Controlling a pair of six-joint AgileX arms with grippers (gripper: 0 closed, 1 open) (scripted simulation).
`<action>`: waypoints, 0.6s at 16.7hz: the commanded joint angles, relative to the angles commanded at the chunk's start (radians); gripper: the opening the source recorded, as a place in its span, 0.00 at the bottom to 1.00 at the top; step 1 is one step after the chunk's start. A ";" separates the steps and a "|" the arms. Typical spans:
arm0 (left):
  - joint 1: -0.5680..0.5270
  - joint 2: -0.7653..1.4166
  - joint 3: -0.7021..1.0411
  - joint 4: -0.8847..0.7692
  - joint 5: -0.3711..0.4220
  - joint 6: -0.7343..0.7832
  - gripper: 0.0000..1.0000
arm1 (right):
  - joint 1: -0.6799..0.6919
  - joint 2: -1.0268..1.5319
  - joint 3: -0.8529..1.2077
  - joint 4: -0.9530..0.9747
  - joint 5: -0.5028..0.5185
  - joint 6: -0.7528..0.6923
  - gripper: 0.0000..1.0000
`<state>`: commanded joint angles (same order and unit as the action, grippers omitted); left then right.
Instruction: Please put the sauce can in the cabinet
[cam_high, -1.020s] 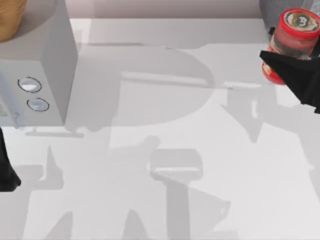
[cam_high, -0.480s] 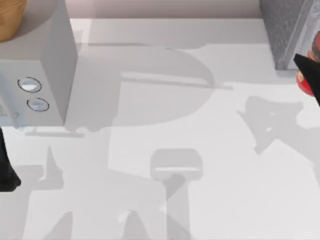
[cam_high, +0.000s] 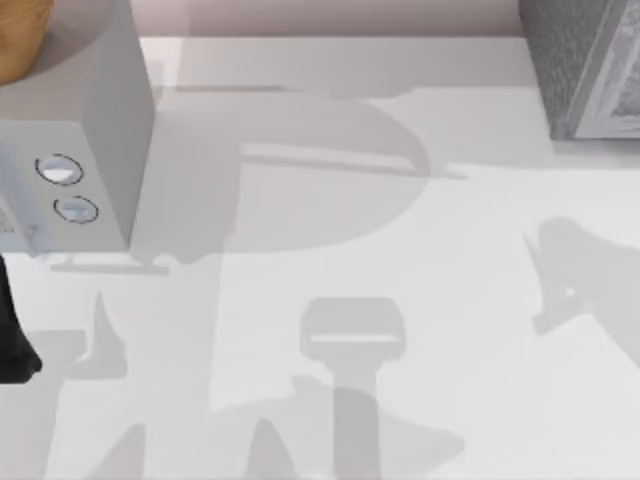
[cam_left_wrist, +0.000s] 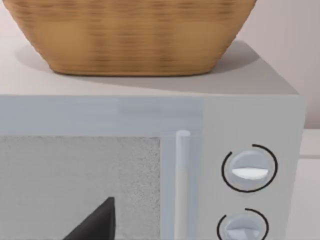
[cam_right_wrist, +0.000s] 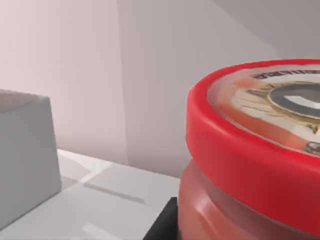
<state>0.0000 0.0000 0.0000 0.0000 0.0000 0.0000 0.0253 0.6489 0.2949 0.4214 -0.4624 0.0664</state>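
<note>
The sauce can (cam_right_wrist: 250, 150) is very near the right wrist camera. It has a fat red rim on top and a dark round middle with pale gold around it. Its side under the rim is red and shiny. The can is up above the white bench (cam_right_wrist: 100, 205). A plain wall stands behind it.

A black bit of the right gripper (cam_right_wrist: 162, 225) touches the can low on its side. The fingers are pinching the sauce can.

From above, the cabinet (cam_high: 575, 60) stands in the far right corner of the bench. It is dark grey with little speckles. Its lighter framed front is at the right edge of the view. I cannot tell how near the can is to the cabinet.

A light grey box (cam_high: 100, 130) with two round knobs (cam_high: 60, 170) stands at the far left of the bench. A woven brown basket (cam_left_wrist: 130, 35) sits on top of it.

The left arm (cam_high: 12, 330) waits at the left edge, in front of that box. A black tip of the left gripper (cam_left_wrist: 97, 225) is close to the box's door. I cannot tell if that gripper is spread or pressed together.
</note>
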 joint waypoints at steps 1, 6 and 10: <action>0.000 0.000 0.000 0.000 0.000 0.000 1.00 | -0.001 -0.046 -0.020 -0.030 0.033 -0.005 0.00; 0.000 0.000 0.000 0.000 0.000 0.000 1.00 | -0.008 -0.282 -0.115 -0.166 0.188 -0.029 0.00; 0.000 0.000 0.000 0.000 0.000 0.000 1.00 | -0.017 -0.530 -0.211 -0.314 0.357 -0.050 0.00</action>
<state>0.0000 0.0000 0.0000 0.0000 0.0000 0.0000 0.0081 0.1191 0.0841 0.1072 -0.1054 0.0165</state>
